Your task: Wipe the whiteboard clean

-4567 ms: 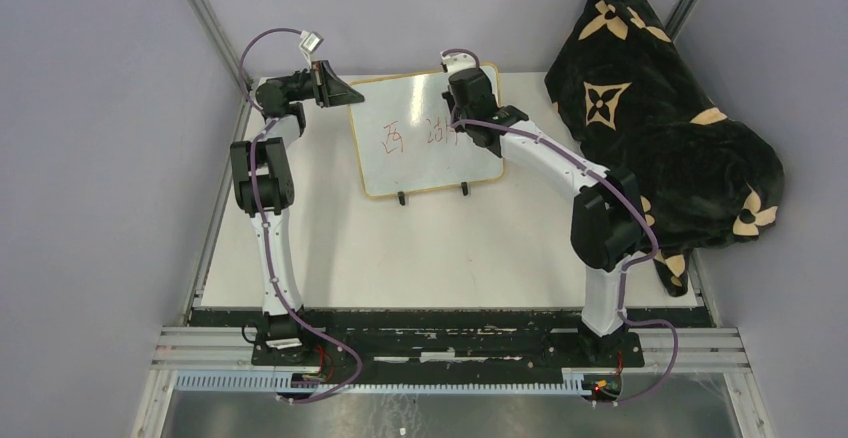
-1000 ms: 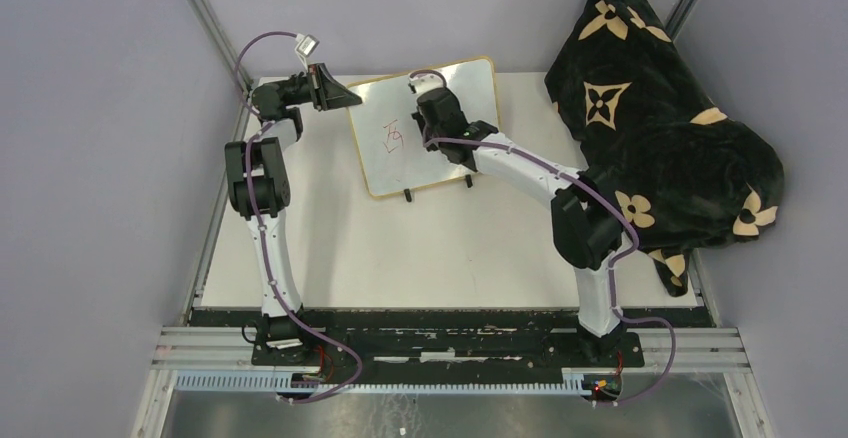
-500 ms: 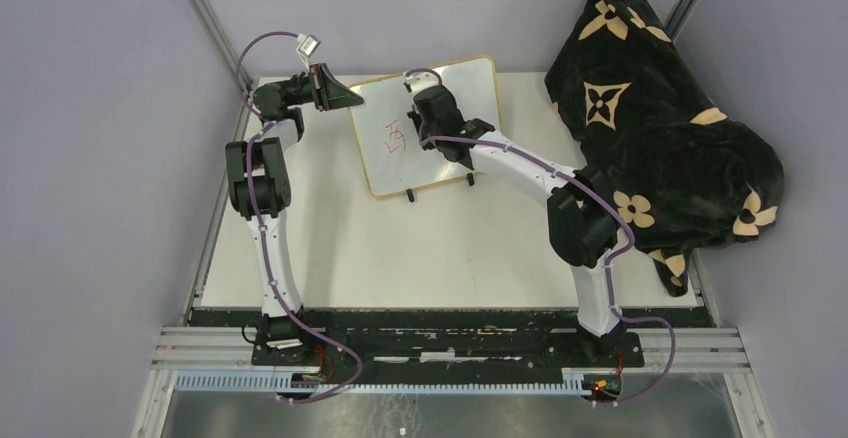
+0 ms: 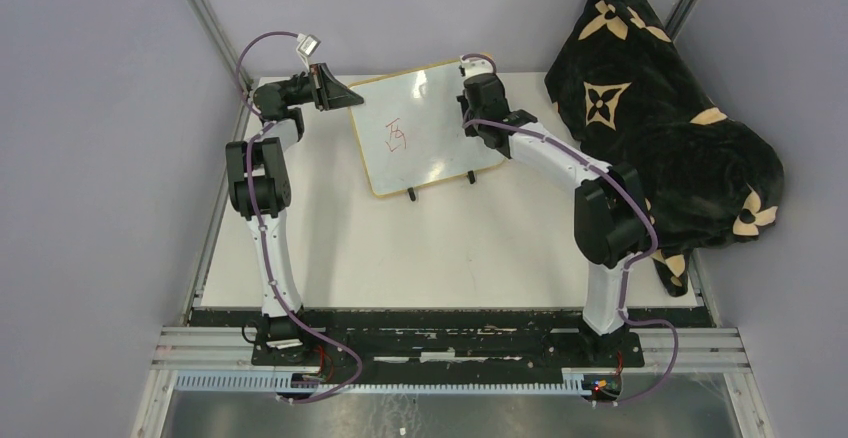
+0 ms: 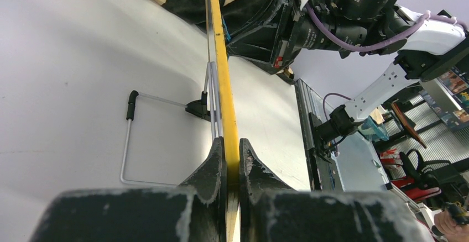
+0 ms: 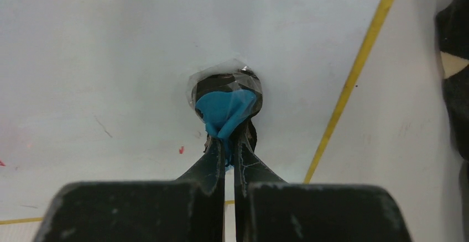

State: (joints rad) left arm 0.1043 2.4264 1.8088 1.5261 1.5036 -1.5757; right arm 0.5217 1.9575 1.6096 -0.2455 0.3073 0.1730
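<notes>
The whiteboard [image 4: 430, 133] stands tilted at the back of the table on two small black feet. One red character [image 4: 397, 136] shows on its left half, and the right half is white. My left gripper [image 4: 345, 98] is shut on the board's upper left corner. In the left wrist view its jaws pinch the yellow frame [image 5: 221, 59] edge-on. My right gripper [image 4: 470, 93] is over the board's upper right part, shut on a blue eraser wad [image 6: 225, 106] whose dark round pad presses on the white surface [image 6: 110, 59].
A black blanket with tan flower marks [image 4: 660, 138] is heaped at the right of the table [image 4: 400, 248] and hangs over its edge. The board's wire stand [image 5: 130, 104] sticks out behind it. Grey walls close in on both sides.
My right gripper has swept from the board's middle to its upper right. The right red character seen earlier is gone. The left gripper has kept its hold on the corner.
</notes>
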